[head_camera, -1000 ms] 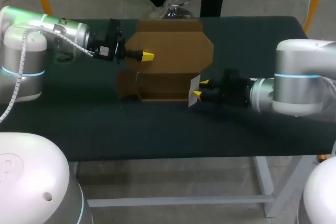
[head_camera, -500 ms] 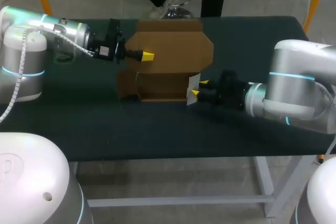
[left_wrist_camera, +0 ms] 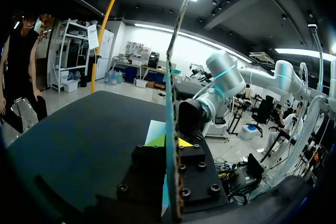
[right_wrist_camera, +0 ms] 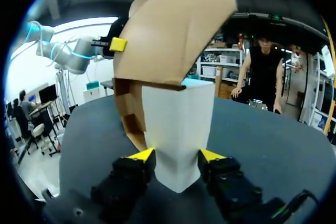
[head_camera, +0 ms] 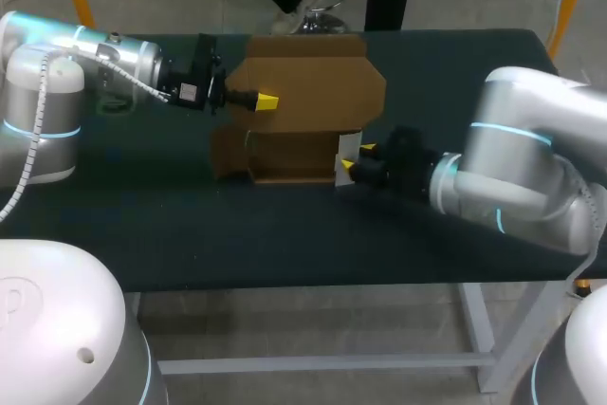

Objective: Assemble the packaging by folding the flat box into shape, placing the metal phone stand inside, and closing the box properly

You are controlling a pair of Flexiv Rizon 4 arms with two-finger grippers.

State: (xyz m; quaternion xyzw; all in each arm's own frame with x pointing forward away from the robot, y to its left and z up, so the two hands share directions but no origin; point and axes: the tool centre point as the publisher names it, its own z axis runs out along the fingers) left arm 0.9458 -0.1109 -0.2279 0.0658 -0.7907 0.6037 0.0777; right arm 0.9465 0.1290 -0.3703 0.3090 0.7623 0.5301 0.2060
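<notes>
Dark cloth covers the table (head_camera: 190, 234). At its far middle sits the brown cardboard box (head_camera: 308, 87), half folded, with its big lid panel (head_camera: 322, 73) raised over the open tray part. From one side comes the left arm (head_camera: 104, 59); the right arm (head_camera: 522, 173) bends in low from the other. At the lid panel's edge the left gripper (head_camera: 268, 101) has the card nipped between its fingers. At the box's right end the right gripper (right_wrist_camera: 177, 157) is part open at the white end flap (right_wrist_camera: 178, 114), a yellow tip on each side.
</notes>
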